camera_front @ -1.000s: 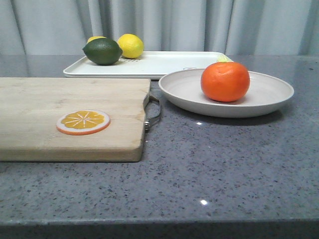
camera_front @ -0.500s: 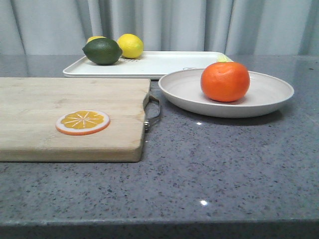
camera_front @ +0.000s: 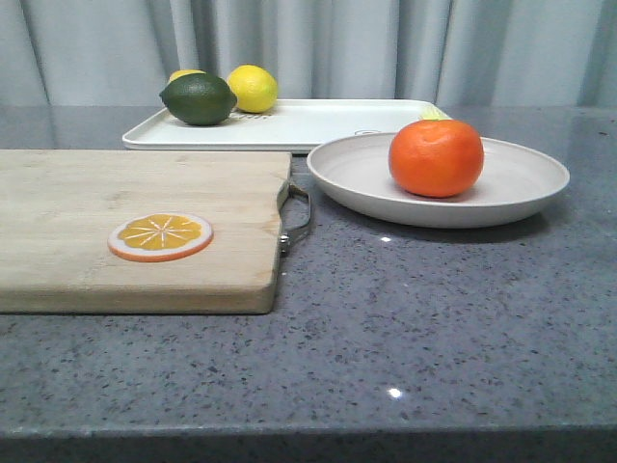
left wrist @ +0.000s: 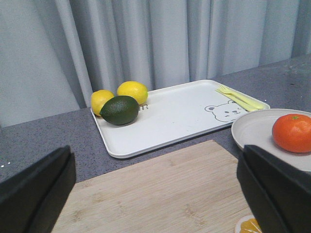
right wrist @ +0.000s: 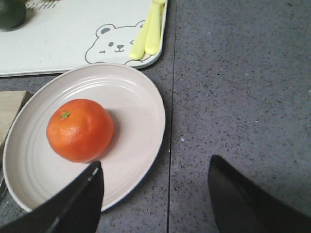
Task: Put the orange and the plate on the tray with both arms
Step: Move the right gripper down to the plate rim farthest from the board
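Looking across the grey counter (camera_front: 434, 318) in the front view, I see the orange (camera_front: 436, 158) sitting on the plate (camera_front: 521, 188) at centre right, and the plate rests on the counter just in front of the tray's (camera_front: 318, 123) near right corner. At the tray's upper-left end lie a dark green lime (camera_front: 198, 98) and two lemons (camera_front: 252, 88); yellow cutlery (right wrist: 148, 29) and a bear print (right wrist: 114, 44) occupy its other end. A wooden cutting board (camera_front: 125, 231) with an orange slice (camera_front: 160, 236) fills the left. My left gripper (left wrist: 155, 194) hangs above the board, fingers spread wide. My right gripper (right wrist: 155, 194) hovers beside the plate's rim, also parted, holding nothing.
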You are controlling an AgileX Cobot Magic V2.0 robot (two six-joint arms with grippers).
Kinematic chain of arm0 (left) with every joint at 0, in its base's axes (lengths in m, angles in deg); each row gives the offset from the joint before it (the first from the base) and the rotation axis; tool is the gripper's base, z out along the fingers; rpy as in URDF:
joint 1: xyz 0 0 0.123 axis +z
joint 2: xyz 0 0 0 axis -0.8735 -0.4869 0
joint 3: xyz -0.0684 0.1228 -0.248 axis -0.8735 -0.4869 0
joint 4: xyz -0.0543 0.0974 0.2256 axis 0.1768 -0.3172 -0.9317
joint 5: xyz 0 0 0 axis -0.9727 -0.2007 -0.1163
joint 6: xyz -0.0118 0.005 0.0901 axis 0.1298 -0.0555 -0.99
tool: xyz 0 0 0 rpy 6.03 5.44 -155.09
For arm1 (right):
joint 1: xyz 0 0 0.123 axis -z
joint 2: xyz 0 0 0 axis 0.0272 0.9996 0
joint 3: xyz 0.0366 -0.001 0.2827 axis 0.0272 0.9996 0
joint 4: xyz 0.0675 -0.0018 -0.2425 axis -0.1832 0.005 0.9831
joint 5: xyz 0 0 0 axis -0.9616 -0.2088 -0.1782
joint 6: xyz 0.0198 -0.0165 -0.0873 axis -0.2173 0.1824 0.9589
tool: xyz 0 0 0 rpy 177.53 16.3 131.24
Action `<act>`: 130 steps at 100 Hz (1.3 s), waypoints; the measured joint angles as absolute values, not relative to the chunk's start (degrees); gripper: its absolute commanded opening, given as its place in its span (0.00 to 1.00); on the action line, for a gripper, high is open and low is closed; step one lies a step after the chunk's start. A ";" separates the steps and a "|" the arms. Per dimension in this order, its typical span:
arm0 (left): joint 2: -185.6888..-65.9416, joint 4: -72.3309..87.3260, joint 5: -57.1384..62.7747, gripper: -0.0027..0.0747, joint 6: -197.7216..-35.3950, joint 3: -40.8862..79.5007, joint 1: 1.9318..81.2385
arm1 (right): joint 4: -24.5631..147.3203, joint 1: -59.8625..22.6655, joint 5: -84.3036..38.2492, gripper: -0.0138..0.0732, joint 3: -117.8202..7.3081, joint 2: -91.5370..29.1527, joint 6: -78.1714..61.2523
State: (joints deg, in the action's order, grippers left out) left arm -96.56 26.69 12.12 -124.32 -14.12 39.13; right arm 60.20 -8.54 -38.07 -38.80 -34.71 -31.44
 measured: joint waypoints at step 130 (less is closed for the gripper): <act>-96.56 26.69 12.34 0.86 -124.32 -14.23 39.13 | 56.87 -13.98 -30.80 0.29 -44.55 -4.83 -29.60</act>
State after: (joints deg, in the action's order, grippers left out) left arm -96.56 26.69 12.34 -124.32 -14.23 39.13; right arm 56.87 -13.98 -30.80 -44.55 -4.83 -29.60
